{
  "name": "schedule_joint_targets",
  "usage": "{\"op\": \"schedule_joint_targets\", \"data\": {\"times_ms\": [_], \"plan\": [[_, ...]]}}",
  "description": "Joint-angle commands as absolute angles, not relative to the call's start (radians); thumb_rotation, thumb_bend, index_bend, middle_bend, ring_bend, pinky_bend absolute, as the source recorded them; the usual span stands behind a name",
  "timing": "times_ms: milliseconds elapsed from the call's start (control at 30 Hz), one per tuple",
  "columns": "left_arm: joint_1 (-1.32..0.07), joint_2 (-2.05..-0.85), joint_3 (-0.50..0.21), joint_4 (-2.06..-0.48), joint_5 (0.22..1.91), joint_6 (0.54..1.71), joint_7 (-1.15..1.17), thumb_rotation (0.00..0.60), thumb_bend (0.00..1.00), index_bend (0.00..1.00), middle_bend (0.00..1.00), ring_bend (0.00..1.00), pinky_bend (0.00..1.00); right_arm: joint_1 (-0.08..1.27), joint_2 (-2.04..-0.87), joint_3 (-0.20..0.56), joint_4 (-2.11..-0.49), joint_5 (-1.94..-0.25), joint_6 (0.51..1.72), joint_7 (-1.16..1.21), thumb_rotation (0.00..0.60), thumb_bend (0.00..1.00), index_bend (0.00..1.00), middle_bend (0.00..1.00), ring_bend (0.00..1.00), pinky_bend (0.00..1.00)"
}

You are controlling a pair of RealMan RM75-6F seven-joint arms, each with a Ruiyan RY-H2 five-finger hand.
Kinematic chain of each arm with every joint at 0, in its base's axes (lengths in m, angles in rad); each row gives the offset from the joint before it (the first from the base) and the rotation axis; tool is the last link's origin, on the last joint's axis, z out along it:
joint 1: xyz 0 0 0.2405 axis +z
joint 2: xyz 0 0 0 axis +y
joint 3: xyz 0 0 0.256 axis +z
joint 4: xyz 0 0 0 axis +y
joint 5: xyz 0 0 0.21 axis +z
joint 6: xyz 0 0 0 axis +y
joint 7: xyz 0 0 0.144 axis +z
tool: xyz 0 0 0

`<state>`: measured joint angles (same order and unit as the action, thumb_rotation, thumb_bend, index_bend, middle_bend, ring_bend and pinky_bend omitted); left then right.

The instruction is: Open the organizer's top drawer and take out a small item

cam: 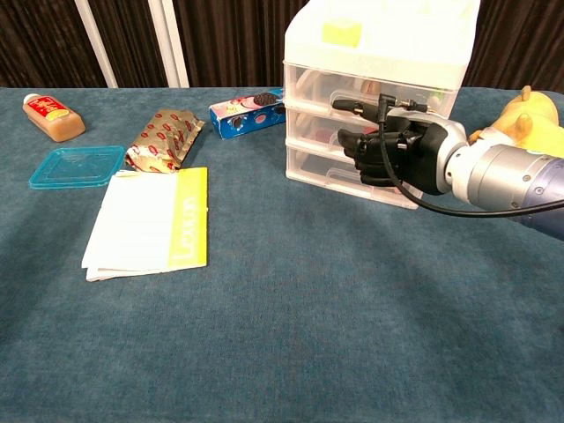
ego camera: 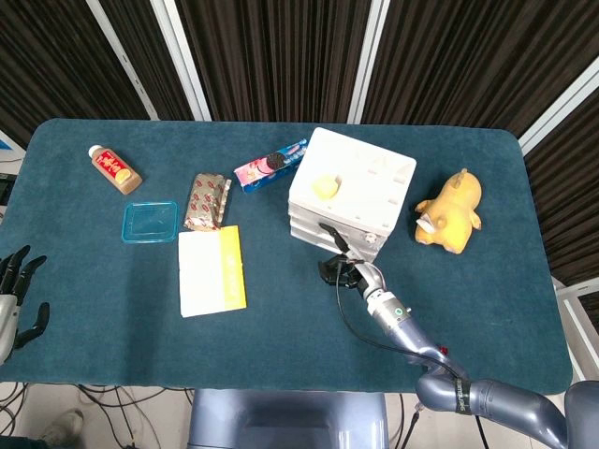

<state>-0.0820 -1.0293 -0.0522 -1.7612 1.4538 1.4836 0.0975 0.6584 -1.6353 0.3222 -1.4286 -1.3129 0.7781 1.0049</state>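
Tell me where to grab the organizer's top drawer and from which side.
Grip the top drawer by the middle of its front panel, coming straight at the organizer's open-facing front, where the right hand hovers. The drawers slide out that way; the other sides are solid walls.

Right hand (cam: pixel 395 156): black, segmented fingers, glossy plastic shells. Thin black cable with angled plug loops over its back. Wrist a silver-grey cylinder; forearm blue-grey, smooth. Head view: small green-ringed mark on wrist, red dot near a black elbow band. Left hand (ego camera: pixel 16 297): black fingers, pale grey palm section.
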Motion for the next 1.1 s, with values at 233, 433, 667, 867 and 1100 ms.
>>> {"op": "schedule_joint_targets", "data": {"times_ms": [233,433,667,867,1100], "plan": [[-0.082,-1.031,-0.051,-1.759,1.453,1.482,0.101,0.600,0.47,0.10,0.00,0.00,0.00,0.656,-1.628,0.296,-1.438,-1.341,0.789,1.025,0.600,0.62,0.06,0.95,1.00,1.00],[-0.082,-1.031,-0.052,-1.759,1.452,1.481,0.103,0.600,0.47,0.10,0.00,0.00,0.00,0.654,-1.624,0.280,-1.437,-1.352,0.795,1.038,0.600,0.62,0.06,0.95,1.00,1.00],[-0.082,-1.032,-0.052,-1.759,1.452,1.482,0.103,0.600,0.47,0.10,0.00,0.00,0.00,0.651,-1.614,0.265,-1.451,-1.371,0.812,1.054,0.600,0.62,0.07,0.95,1.00,1.00],[-0.083,-1.031,-0.052,-1.759,1.452,1.481,0.103,0.600,0.47,0.10,0.00,0.00,0.00,0.651,-1.605,0.252,-1.464,-1.388,0.821,1.069,0.600,0.62,0.08,0.95,1.00,1.00],[-0.082,-1.031,-0.052,-1.758,1.451,1.481,0.103,0.600,0.47,0.10,0.00,0.00,0.00,0.658,-1.602,0.241,-1.463,-1.385,0.815,1.069,0.600,0.62,0.08,0.95,1.00,1.00]]}}
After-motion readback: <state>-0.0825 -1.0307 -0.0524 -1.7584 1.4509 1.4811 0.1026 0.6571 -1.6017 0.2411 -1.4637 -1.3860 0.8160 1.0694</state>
